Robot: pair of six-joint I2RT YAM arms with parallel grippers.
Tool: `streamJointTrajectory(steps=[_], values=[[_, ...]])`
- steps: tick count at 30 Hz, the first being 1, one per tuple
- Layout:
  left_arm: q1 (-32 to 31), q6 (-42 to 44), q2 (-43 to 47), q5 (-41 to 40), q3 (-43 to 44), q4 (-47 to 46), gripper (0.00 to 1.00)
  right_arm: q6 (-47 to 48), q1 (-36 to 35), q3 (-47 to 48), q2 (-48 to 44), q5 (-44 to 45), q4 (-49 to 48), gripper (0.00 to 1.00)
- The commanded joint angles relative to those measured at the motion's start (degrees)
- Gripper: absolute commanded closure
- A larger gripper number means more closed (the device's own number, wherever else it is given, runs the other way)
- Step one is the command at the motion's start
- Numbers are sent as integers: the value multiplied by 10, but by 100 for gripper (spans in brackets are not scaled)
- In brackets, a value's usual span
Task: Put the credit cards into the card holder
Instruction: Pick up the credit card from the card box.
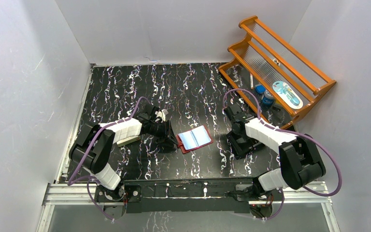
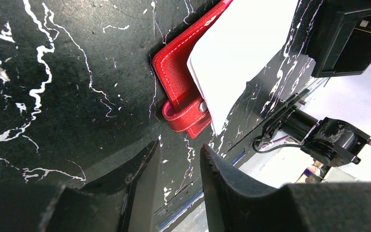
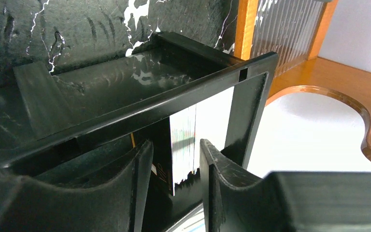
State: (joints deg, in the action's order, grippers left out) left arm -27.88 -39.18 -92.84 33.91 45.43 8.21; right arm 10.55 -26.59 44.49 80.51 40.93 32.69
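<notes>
Jaws apart and empty, left gripper hovers beside the card holder, apparently to steady it; right gripper, right of it, straddles credit cards, grip unclear.

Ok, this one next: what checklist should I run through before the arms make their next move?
1. Dark red folding card holder lies open, pale blue pockets up: ok.
2. Left gripper empty, jaws apart, just short of the holder's strap: ok.
3. Right gripper lined up on the stack of thin plastic credit cards, seen edge-on inside the black open plastic box: ok.
4. Right gripper closed on just one card: cannot tell.
5. Pockets free to take a card: cannot tell; they look washed out in the left wrist view.
</notes>
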Motion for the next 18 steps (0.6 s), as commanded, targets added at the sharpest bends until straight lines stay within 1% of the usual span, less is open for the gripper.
streamJointTrajectory(steps=[1,18], values=[[-1,1,30,15,2,13,65,2,4,28,-22,32,2,54],[-1,-2,31,12,-3,11,65,2,4,36,-32,25,11,72]])
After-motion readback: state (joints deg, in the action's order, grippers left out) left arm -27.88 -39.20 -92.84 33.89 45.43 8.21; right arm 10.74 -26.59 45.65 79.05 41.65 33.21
